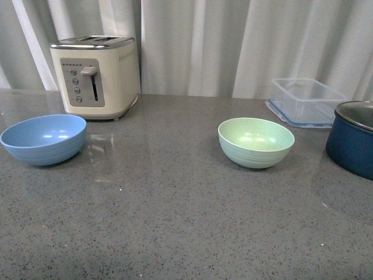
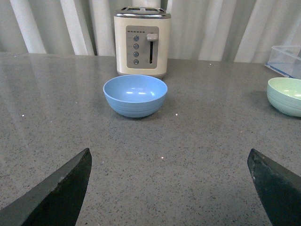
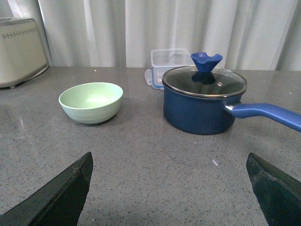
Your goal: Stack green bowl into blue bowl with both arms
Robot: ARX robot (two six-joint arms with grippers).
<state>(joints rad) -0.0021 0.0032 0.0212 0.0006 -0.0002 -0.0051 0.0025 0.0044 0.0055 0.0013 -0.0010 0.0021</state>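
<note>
Front view: blue bowl (image 1: 44, 139) sat upright near the tabletop's (image 1: 175, 221) left edge, before the toaster (image 1: 96, 76); green bowl (image 1: 256, 142) stood right of centre, well apart.
Left wrist view: left gripper (image 2: 169, 155) was spread wide, empty, blue bowl ahead.
Right wrist view: right gripper (image 3: 169, 155) was spread wide, empty; green bowl sat beside the pot (image 3: 202, 101).

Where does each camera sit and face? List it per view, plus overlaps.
Front: on the body, facing the counter with blue bowl, green bowl, toaster; no arm shows.
Left wrist: behind the open left pincer, facing the blue bowl and toaster.
Right wrist: behind the open right pincer, facing the green bowl and navy pot.
All three show the green bowl.
</note>
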